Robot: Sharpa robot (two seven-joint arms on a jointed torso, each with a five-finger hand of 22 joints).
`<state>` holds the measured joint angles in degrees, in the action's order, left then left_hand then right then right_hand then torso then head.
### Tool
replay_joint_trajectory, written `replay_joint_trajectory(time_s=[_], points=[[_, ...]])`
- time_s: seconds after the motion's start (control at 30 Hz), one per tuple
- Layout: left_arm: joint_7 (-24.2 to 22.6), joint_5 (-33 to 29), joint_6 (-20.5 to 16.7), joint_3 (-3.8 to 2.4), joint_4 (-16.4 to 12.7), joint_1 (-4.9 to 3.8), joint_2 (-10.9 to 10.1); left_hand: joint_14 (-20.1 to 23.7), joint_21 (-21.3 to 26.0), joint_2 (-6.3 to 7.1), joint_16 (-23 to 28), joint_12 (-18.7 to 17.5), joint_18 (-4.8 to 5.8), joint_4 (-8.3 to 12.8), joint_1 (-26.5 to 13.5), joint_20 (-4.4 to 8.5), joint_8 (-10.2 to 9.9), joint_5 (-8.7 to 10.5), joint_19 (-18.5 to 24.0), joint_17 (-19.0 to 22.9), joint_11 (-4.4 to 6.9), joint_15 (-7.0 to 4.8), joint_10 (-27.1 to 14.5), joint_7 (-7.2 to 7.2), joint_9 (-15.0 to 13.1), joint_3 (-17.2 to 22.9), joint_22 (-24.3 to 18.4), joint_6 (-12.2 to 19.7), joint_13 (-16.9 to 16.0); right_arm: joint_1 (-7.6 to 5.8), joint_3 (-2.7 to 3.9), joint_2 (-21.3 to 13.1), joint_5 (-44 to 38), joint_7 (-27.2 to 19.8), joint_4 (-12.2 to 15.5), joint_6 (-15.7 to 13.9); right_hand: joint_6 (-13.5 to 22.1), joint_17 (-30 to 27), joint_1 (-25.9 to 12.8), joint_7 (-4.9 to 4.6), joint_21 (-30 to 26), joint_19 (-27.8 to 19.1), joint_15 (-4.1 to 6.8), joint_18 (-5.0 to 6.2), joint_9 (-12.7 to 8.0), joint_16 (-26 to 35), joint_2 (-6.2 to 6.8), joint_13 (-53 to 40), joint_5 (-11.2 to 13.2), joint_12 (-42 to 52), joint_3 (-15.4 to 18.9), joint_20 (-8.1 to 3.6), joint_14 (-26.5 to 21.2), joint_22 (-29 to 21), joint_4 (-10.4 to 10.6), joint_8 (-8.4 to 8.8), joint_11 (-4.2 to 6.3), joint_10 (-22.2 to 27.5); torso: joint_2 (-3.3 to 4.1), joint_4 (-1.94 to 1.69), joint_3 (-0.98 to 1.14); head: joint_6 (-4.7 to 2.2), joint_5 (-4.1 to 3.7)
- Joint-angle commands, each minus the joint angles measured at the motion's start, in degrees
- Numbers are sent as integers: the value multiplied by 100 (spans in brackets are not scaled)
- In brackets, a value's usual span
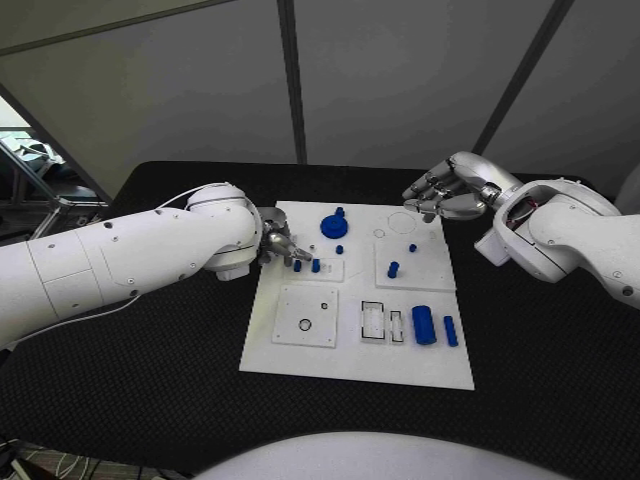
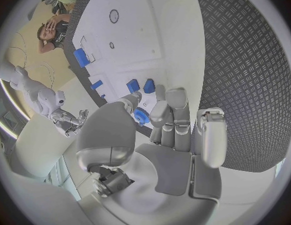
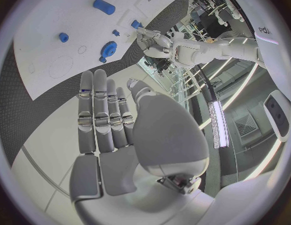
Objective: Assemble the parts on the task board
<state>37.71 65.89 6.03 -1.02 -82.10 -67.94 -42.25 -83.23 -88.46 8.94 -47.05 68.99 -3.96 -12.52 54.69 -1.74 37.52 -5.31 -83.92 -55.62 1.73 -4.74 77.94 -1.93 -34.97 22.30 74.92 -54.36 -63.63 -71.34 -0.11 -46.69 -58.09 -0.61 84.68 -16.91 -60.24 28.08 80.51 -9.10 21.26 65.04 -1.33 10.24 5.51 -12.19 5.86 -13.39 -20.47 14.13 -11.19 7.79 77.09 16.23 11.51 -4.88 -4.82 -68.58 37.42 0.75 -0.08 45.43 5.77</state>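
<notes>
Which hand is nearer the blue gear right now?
Left. The left hand sits at the board's left edge, just beside the gear. The right hand hovers open above the board's far right corner, farther off.

The scene is evenly, brightly lit. A bright light strip (image 3: 215, 125) is seen at 3 o'clock; straight edges are bent by fisheye distortion.

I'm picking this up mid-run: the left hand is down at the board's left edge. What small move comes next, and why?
Probably a short lift of the left hand. Its fingers hold nothing, low over the task board, beside two blue pegs. The right hand hovers open past the far edge.
</notes>
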Motion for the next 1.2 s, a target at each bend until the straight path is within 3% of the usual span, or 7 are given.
replay_joint_trajectory(time_s=[0.03, 0.33, 0.4, 0.47, 0.63, 0.87, 1.2], points=[[33, -20, -257, -45, -42, -9, -7, -20, 12, -53, 12, -29, 349, -55, 10, 43, 30, -12, -527, -6, 17, -21, -35, -2, -10, -147, 1368, 35, 24, -12, 5, 2, -30, -19, -4, 7, -17, 8, 8, -26, -40, 29, -8, 21, 4, 17, -10, 9, -37, -18, -32, -11, 34, -5, 3, 27, -12, -18, 1, 5, 0, 1, 6], [-319, -159, -950, -280, -117, -15, -86, -7, 520, -157, 47, -546, 213, -253, 234, 13, -40, -37, -281, 17, -51, 24, -443, -83, 21, -399, 955, 271, 608, -12, 5, -7, -47, -4, -33, -5, -17, 8, 7, -26, -41, 30, -9, 21, 4, 18, -10, 10, -38, -18, -32, -11, 34, -6, 3, 27, -12, -18, 4, 7, 6, 1, -11], [-499, -285, -1157, -301, -151, -21, -110, 90, 1638, -200, 249, -1506, -48, -350, 437, -60, -186, -38, 266, 158, -168, 116, -1208, -210, 119, -466, 79, 505, 1622, -12, 5, -8, -47, 1, -34, -13, -17, 8, 7, -26, -41, 30, -9, 21, 4, 18, -10, 10, -38, -18, -32, -11, 34, -6, 3, 27, -12, -18, 5, 4, 7, -10, -27], [-666, -366, -1313, -312, -185, -25, -114, 306, 3989, -231, 397, -2263, -494, -359, 728, -193, -458, -47, 1446, 227, -362, 291, -1976, -410, 326, -482, -1691, 832, 2246, -12, 4, -10, -48, 5, -35, -26, -16, 9, 6, -26, -42, 31, -9, 21, 4, 20, -11, 11, -41, -18, -33, -11, 35, -7, 4, 28, -12, -18, 7, 0, 3, -11, -39], [-1641, -424, -1719, -246, -183, -31, -35, 1424, 5524, -59, 1053, -2945, -602, 254, 2075, -450, -926, -35, 2245, 653, -656, 578, -2821, -727, 822, -116, -2750, 1075, 2790, -12, 4, -8, -48, 10, -35, -56, -14, 11, 24, -23, -48, 33, -7, 21, 4, 27, -11, 16, -49, -20, -42, -12, 34, -10, -8, 29, -9, -15, 2, 5, 9, -34, -61], [-3292, 239, -2297, -35, 1, -29, 216, 2029, 5665, 241, 710, -3860, -631, 772, 2857, -555, -1496, -14, 2391, 738, -784, 647, -2806, -743, 1590, 364, -2778, 718, 3930, -12, 4, 0, -49, 22, -12, -44, -13, 12, 33, -23, -51, 35, -6, 22, 4, 31, -12, 18, -52, -21, -48, -13, 34, -11, -15, 29, -8, -14, 17, 14, -4, -93, -115], [-3707, 1272, -2168, 245, 574, -32, 676, 712, 4003, 382, -1091, -4436, -445, 780, 2620, -460, -1989, -3, 1072, 60, -706, 557, -2659, -644, 2182, 253, -1623, 420, 4784, -13, 4, 26, -49, 24, 21, -26, -14, 14, 46, -22, -55, 38, -5, 22, 4, 36, -15, 21, -55, -22, -56, -14, 34, -13, -24, 29, -7, -13, 16, 24, 2, -119, -123]])
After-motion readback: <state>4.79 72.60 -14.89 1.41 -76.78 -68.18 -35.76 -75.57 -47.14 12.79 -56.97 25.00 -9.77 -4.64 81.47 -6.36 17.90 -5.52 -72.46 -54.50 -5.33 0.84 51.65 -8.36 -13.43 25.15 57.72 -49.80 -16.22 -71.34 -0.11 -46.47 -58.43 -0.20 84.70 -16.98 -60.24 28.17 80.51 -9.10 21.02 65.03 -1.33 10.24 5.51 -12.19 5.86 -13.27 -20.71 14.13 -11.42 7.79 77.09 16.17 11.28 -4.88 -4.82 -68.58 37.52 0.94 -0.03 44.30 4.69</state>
